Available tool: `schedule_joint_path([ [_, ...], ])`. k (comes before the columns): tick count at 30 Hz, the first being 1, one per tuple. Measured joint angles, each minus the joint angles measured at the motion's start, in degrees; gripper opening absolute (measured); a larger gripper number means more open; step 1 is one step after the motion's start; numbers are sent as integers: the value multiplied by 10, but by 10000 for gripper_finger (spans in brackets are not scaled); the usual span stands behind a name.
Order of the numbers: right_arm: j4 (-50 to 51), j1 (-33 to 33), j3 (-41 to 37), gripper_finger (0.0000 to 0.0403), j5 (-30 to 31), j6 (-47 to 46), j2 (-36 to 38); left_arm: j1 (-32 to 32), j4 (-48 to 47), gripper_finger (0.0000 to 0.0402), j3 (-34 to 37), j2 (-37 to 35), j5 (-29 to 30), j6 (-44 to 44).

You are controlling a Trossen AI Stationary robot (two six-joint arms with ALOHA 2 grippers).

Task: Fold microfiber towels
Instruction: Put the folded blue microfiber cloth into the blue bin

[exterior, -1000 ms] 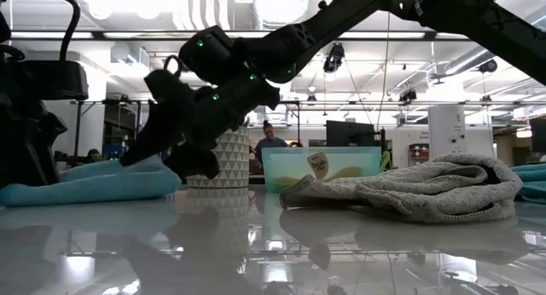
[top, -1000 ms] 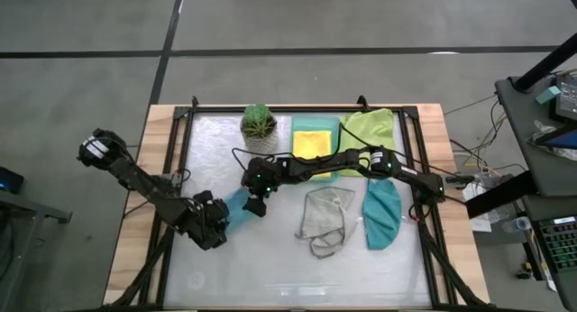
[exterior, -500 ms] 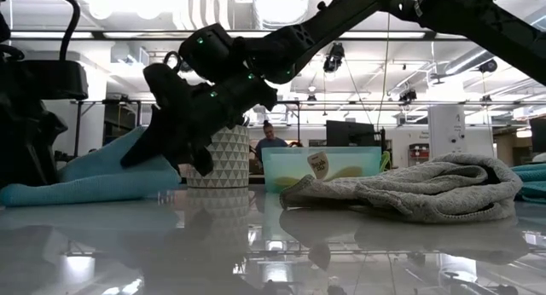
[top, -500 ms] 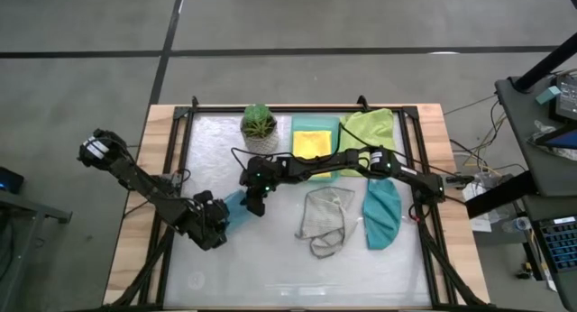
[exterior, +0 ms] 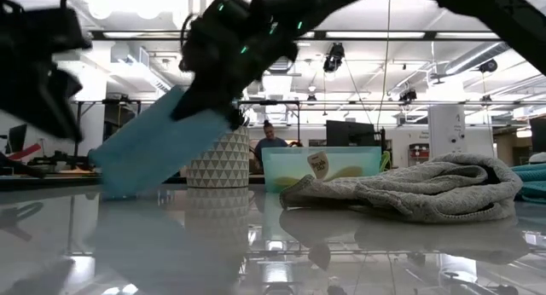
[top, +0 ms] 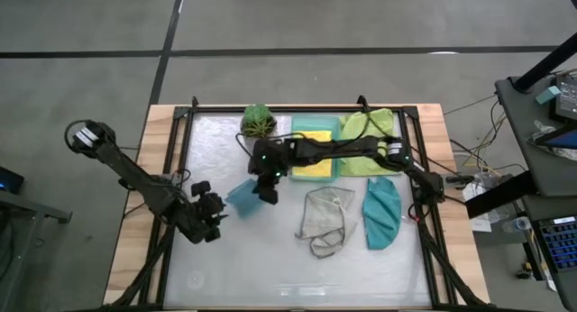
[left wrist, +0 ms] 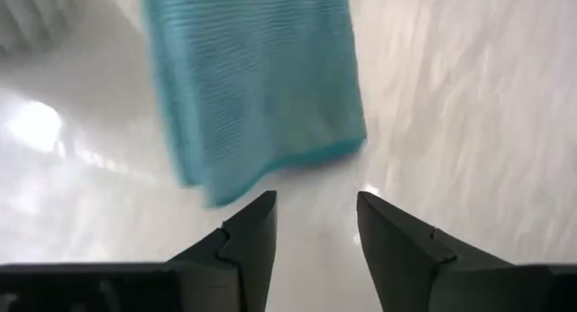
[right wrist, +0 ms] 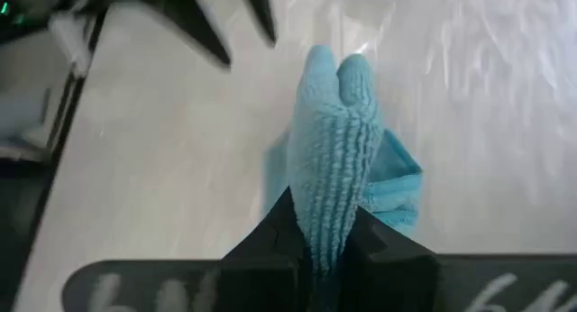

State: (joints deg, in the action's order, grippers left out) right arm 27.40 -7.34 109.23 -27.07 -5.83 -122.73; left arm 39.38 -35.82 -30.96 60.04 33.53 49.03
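The right gripper (top: 268, 188) reaches across the table (top: 270, 276) to its left-centre and is clamped on the light blue towel (top: 243, 197); its wrist view shows the bunched cloth (right wrist: 335, 159) squeezed between the two closed fingers (right wrist: 270, 244). In the low view the towel (exterior: 158, 146) hangs tilted from that gripper (exterior: 223, 69), lifted off the tabletop, in front of the plant pot (exterior: 218, 159).

The left gripper (top: 210, 215) sits at about eight o'clock from the towel, just beside it and not touching. Its jaws stand apart with nothing between them, and its wrist view shows the towel's lower edge (left wrist: 261, 96) just ahead of the fingertips (left wrist: 261, 208).

The pale grey towel (top: 325, 220) lies crumpled at about four o'clock from the right gripper, and the teal towel (top: 381, 213) lies just beyond it at three o'clock. The yellow towel (top: 313, 141) rests in the mint-green tray (top: 315, 123) at the table's twelve o'clock edge, partly under the right arm. The lime green towel (top: 374, 132) lies at three o'clock of the tray, and the potted plant (top: 259, 121) stands at its nine o'clock.
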Motion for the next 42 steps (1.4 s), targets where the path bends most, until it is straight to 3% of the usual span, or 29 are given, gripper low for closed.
schedule_joint_path([
  [7,234,-70,0,13,3,144,123,0,9,141,-1,-75,127,-89],
  [11,309,-122,1,13,0,203,191,0,10,141,-1,-96,168,-115],
  [16,377,-187,1,13,2,278,215,0,10,141,-1,-100,210,-125],
  [25,484,-231,1,13,-23,448,156,0,11,141,-1,-96,225,-123],
  [28,510,-231,8,12,-51,464,136,0,11,141,-1,-97,226,-123],
  [32,514,-231,9,12,-43,477,93,0,10,141,2,-96,242,-123],
  [38,505,-231,46,12,45,482,32,0,8,141,3,-96,271,-124],
  [42,498,-231,88,12,54,493,-10,0,8,141,4,-94,272,-123],
])
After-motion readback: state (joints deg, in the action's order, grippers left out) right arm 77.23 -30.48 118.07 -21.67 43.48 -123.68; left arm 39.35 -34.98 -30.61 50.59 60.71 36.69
